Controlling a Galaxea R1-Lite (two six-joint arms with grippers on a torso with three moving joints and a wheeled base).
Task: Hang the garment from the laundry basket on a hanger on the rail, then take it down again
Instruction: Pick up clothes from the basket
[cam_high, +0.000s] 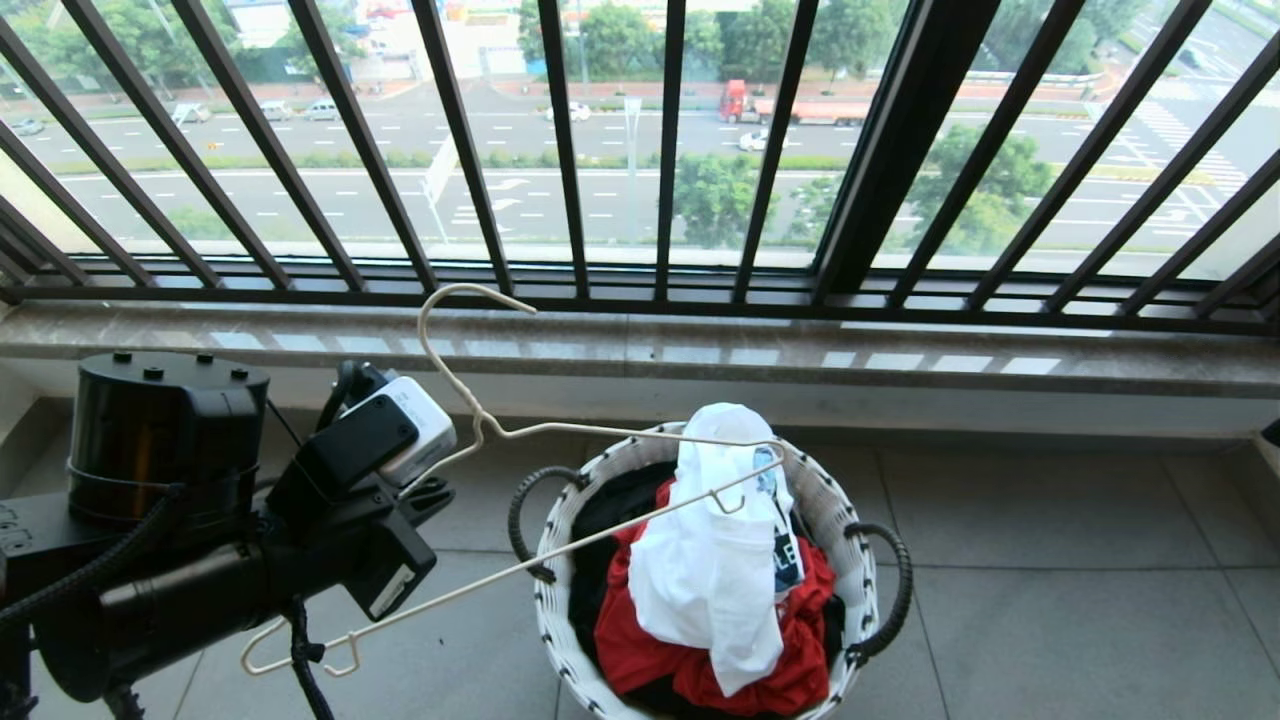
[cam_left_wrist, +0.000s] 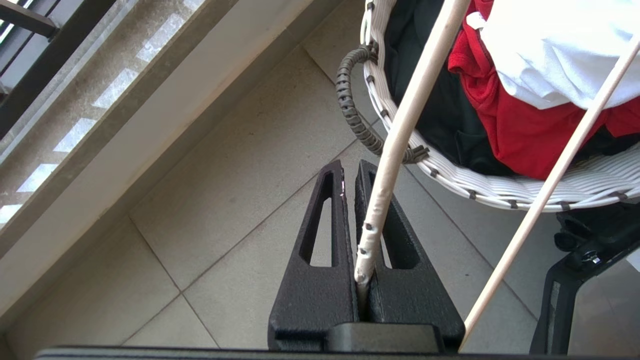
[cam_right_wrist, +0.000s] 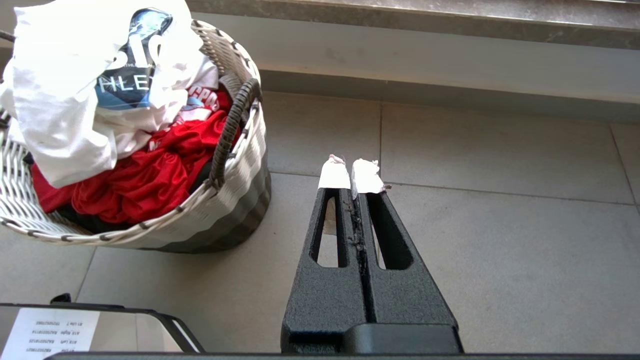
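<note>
The floor is made of large pale grey tiles with thin joints. At its far edge a low white wall rises to a stone window sill with a speckled brown-grey surface, where patches of light lie. Above the sill stands a black window guard of bars; behind it a wide road with cars and green trees lies far below.

The laundry basket stands on the floor, near the low wall. The white T-shirt lies heaped on top in it, over a red cloth and a black shirt.

The left pincer is beside the basket, on the robot's left, and it is closed on one shoulder of the wire hanger. The hanger is tilted, its hook points up toward the sill, and one of its ends reaches over the basket, just at the T-shirt.

The right pincer is closed and holds nothing. It hangs above bare tiles, on the other side of the basket, apart from it.
</note>
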